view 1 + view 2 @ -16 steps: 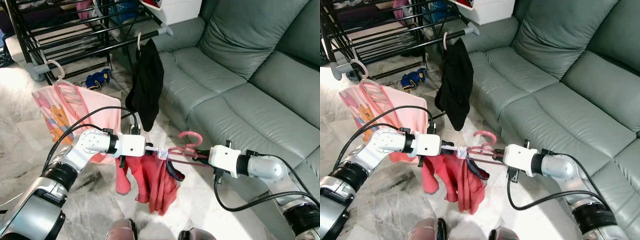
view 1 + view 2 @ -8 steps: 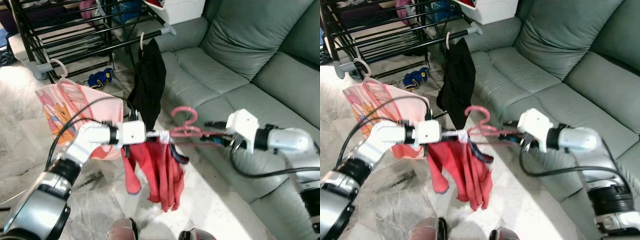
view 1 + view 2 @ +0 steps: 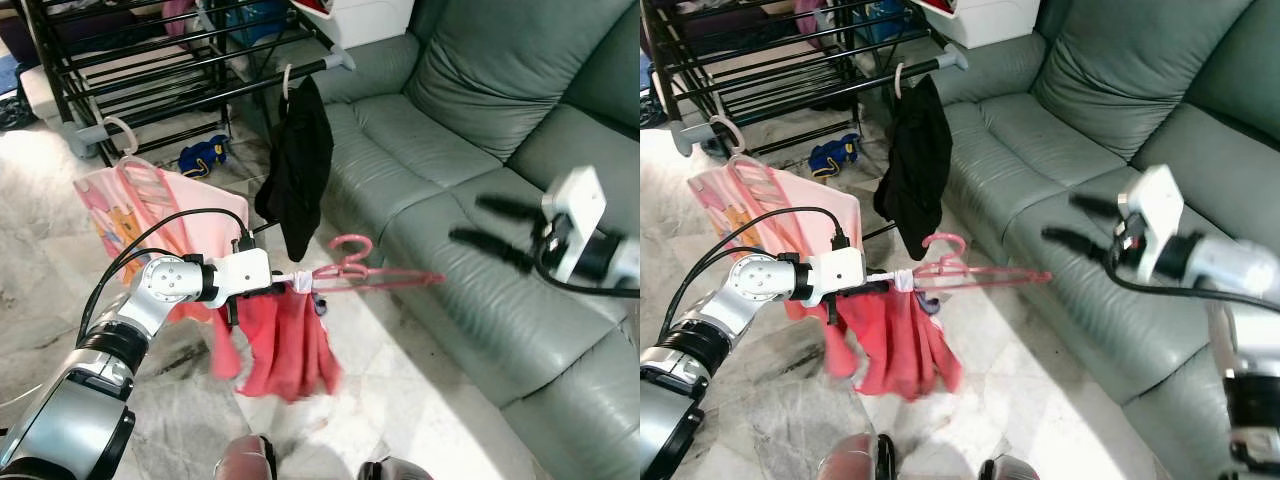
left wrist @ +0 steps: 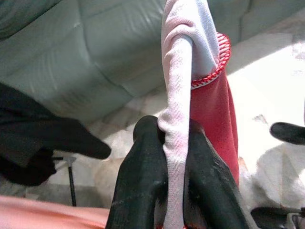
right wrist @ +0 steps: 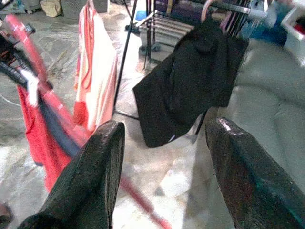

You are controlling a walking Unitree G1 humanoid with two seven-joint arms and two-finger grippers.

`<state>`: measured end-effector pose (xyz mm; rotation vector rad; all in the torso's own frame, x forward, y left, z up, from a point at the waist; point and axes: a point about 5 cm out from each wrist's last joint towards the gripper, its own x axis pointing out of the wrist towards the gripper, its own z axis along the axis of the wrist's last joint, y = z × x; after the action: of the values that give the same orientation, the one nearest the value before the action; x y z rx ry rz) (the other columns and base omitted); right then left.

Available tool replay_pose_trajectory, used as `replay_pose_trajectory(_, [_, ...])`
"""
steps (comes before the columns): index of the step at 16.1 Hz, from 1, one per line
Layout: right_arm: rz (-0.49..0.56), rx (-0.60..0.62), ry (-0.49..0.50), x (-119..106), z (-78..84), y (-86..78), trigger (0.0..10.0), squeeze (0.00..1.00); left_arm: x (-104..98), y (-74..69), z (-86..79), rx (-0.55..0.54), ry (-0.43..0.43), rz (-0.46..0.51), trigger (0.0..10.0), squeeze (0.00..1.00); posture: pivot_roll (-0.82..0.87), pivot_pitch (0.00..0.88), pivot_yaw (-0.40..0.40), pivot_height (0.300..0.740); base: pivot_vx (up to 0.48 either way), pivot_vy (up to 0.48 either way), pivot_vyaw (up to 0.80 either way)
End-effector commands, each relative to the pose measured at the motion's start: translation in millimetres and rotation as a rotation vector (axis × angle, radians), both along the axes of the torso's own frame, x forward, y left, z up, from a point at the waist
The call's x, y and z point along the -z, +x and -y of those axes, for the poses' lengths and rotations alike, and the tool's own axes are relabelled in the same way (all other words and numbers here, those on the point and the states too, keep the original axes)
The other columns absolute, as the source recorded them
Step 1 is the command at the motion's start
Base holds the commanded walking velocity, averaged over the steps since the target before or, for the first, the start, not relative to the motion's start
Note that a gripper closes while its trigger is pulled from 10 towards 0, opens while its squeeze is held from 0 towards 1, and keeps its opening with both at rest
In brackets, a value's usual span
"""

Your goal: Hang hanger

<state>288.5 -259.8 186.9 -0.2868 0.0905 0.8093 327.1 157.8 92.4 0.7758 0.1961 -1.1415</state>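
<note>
Fingers of the left gripper (image 3: 283,282) are clamping one end of the pink hanger (image 3: 362,273), its red garment (image 3: 285,340) dangling above the floor; the right gripper (image 3: 490,228) is hovering spread apart over the sofa (image 3: 440,180).

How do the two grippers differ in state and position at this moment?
The left gripper is shut on the pink hanger with the red garment; the right gripper is open and holds nothing. The left one is over the floor, the right one over the sofa. Both have black fingers.
</note>
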Motion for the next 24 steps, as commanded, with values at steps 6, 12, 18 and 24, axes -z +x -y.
replay_pose_trajectory(6, [0.262,0.714,0.003,34,31.4,-3.1,10.0,1.00,-44,35.4,3.7,-0.322,-0.358,0.031,0.0,0.00,-0.03,0.059,0.034,0.740,0.000,0.000,0.00])
replay_pose_trajectory(12, [-0.018,0.562,0.172,92,-34.3,1.2,10.0,0.76,-74,9.8,41.9,0.066,-0.416,-0.024,0.0,0.00,0.00,0.054,0.037,0.740,0.000,0.000,0.00])
replay_pose_trajectory(18, [-0.046,0.297,0.185,86,-63.3,0.1,10.0,0.00,-78,-6.9,52.0,0.257,-0.261,-0.012,0.0,0.00,0.01,0.049,0.041,0.740,0.000,0.000,0.00])
replay_pose_trajectory(24, [-0.077,0.175,0.201,85,-76.2,-2.6,10.0,0.00,-106,1.6,70.4,0.284,-0.270,0.210,0.7,0.00,0.00,0.049,0.045,0.740,0.000,0.000,0.00])
